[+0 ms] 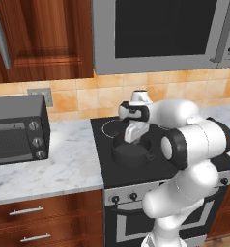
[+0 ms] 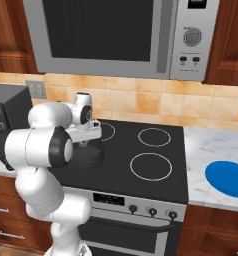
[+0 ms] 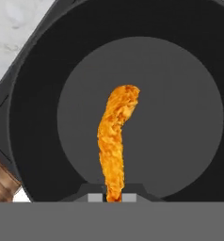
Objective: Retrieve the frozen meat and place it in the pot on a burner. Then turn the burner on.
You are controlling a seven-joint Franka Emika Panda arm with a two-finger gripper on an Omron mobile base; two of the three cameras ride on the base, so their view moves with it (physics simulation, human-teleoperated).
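gripping the curved, bumpy orange frozen meat (image 3: 116, 141), the end effector (image 3: 113, 197) hangs over the pot (image 3: 43, 94).

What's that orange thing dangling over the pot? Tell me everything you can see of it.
It is the frozen meat: a narrow, curved strip, bright orange with a rough, crumbly-looking surface. Its lower end in the hand view is pinched between the shut jaws of the gripper, and the rest reaches out from them with a bend near the free end. It hangs over the open mouth of the dark grey pot, whose flat bottom lies behind it. Whether its tip touches the pot's bottom cannot be told.
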